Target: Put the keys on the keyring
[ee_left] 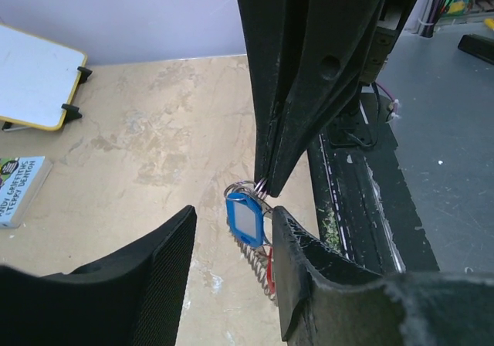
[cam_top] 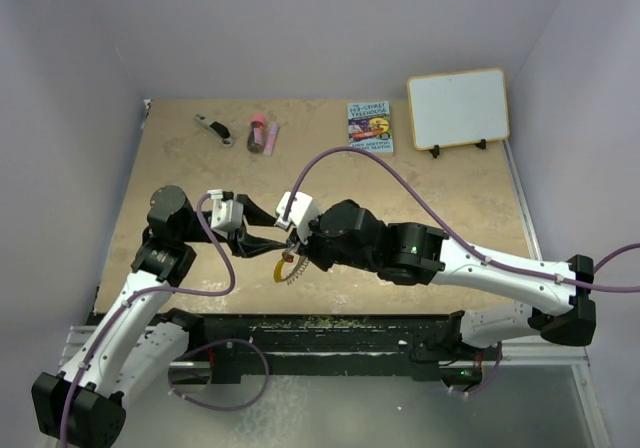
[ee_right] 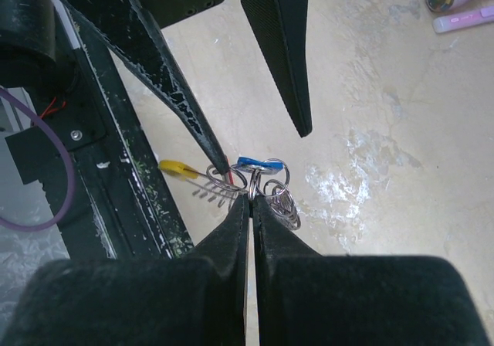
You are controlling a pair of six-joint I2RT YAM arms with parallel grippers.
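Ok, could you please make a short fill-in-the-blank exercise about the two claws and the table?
1. The right claw is ____ on the thin silvery-and-yellow metal keyring.
2. The tiny key at the open left claw has a ____ plastic tag.
3. The white board with a yellow frame stands at the far ____ corner of the table.
Missing words: shut; blue; right.

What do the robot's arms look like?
The left arm and right arm are white with chunky black joints and looping purple cables. The left end effector and right end effector each have two long black fingers.
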